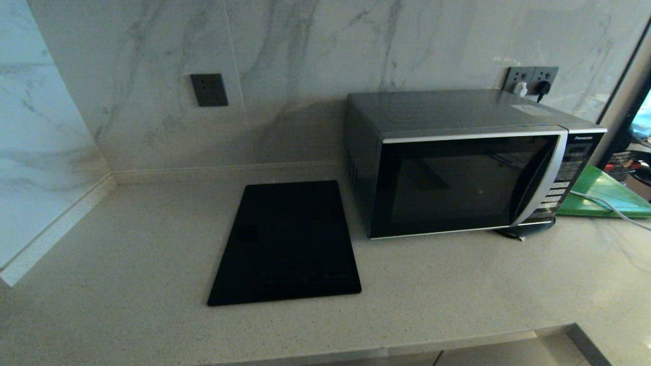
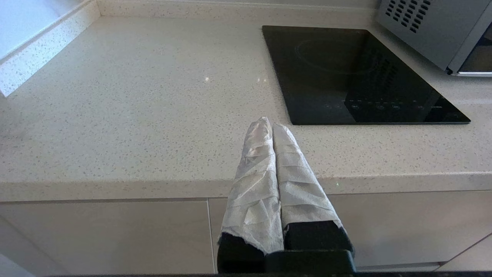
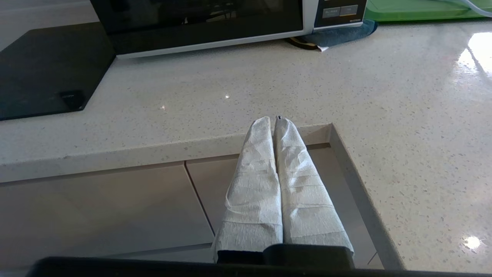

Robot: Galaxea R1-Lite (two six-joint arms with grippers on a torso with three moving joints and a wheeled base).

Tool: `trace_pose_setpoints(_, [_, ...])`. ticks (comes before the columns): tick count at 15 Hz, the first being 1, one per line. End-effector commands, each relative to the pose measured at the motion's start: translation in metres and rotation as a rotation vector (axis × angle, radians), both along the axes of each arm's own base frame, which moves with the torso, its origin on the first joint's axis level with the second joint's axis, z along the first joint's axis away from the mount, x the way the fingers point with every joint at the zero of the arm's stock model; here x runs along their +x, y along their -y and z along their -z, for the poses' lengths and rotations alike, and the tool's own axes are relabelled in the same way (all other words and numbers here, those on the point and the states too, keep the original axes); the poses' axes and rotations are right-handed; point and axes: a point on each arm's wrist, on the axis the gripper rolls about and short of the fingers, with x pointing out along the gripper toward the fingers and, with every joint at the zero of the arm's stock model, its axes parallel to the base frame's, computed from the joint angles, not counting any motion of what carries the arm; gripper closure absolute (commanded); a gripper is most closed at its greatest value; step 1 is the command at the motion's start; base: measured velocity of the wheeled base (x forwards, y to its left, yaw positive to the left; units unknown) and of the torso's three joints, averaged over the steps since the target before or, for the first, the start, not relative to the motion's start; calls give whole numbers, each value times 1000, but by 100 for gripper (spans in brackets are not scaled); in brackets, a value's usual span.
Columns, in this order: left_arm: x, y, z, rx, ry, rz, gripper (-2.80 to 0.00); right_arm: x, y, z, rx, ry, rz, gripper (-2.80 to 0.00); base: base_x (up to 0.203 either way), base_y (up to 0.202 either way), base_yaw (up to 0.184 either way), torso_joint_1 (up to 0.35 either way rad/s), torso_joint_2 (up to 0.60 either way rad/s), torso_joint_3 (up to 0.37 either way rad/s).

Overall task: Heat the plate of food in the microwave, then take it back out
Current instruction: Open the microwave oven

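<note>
Microwave (image 1: 457, 168) sits at back-right of the speckled stone countertop (image 1: 127, 264), door shut, dark glass front facing the robot, long axis running L-R; button panel (image 1: 562, 178) on its right end behind the curved silver trim. Plate of food: not visible in any view; through the glass nothing can be made out, so cannot tell whether it is inside

Right gripper (image 3: 273, 122): paper-wrapped fingers pressed together, holding nothing, hanging off the counter's front edge over the cabinet fronts. Microwave lies ahead of it, across bare counter, well apart. Left gripper (image 2: 268, 125): same wrap, fingers closed together, empty, also at the front edge, facing the black glass cooktop (image 1: 287, 244); only the microwave's vented grey side shows from there

Judgement: R arm is nearer to door and panel, so the next reach likely falls to it

Materials: microwave = grey painted metal shell, glossy door. Cooktop = flat, reflective. Green cutting board (image 1: 605, 195) w/ white cable beside the microwave's right end. Marble-look wall tiles
</note>
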Motion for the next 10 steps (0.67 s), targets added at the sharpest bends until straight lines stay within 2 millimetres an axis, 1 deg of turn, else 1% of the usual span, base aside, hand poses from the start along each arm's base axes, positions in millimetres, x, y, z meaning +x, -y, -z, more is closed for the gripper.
trace_pose_setpoints(1, [0, 0, 0, -1, 1, -1, 0, 0, 0, 1, 1, -4, -1, 0, 0, 0, 0, 0, 0, 0])
trace_pose_setpoints(10, [0, 0, 0, -1, 1, -1, 0, 0, 0, 0, 1, -4, 0, 0, 0, 0, 0, 0, 0, 0])
